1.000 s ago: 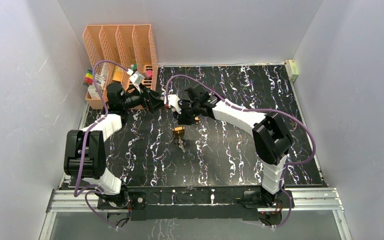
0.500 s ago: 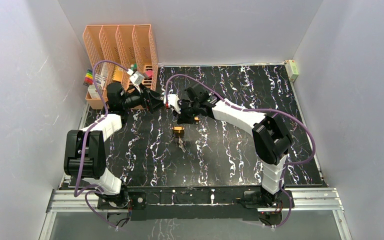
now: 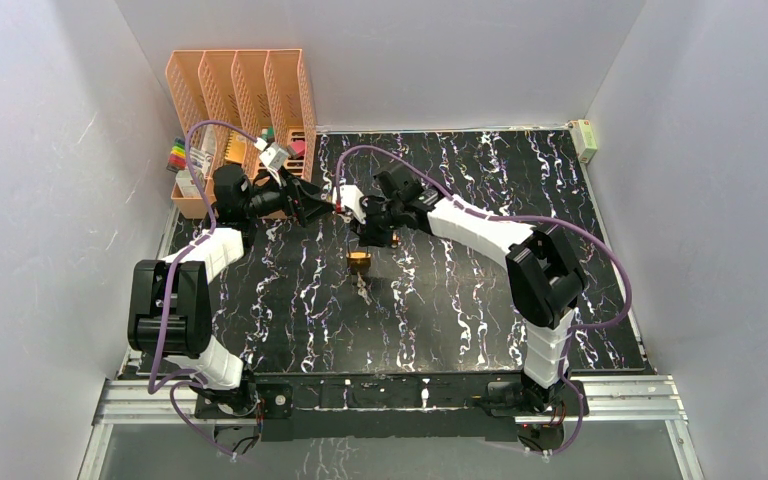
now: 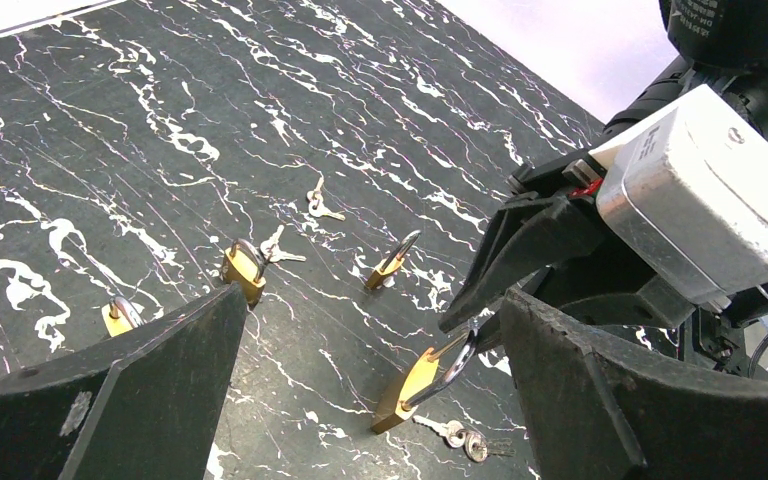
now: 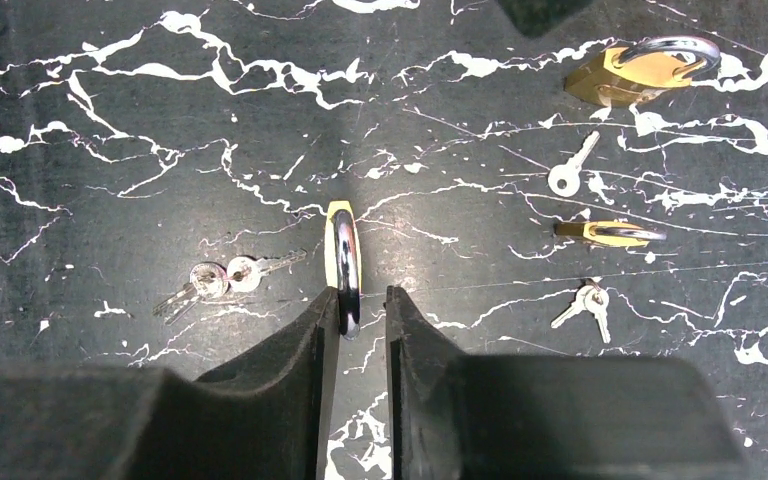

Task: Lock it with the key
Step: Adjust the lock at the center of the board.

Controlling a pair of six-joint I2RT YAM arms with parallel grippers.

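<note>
Far left of the padlock (image 4: pixel 407 383) and behind it, an orange file rack (image 3: pixel 240 90) stands at the back left corner of the bench (image 3: pixel 460 320). Closer in, on the padlock's left, the left end effector (image 3: pixel 320 208) hangs above the bench with its fingers spread wide apart, holding nothing. The brass padlock sits near the middle of the bench. It stands upright on its base, with its steel shackle (image 5: pixel 343 270) raised. The right end effector (image 5: pixel 362 300) straddles that shackle. Its fingers are narrowly apart, with the shackle against one finger and a dark slit beside the other, so they are not clamped on it. A pair of keys (image 5: pixel 215 280) on a ring lies just beside the padlock, on its near side. In the right wrist view, to the right of the padlock, lie a second padlock (image 5: pixel 640 70), a single key (image 5: pixel 570 172), a third padlock (image 5: pixel 608 232) and another pair of keys (image 5: pixel 585 300).
</note>
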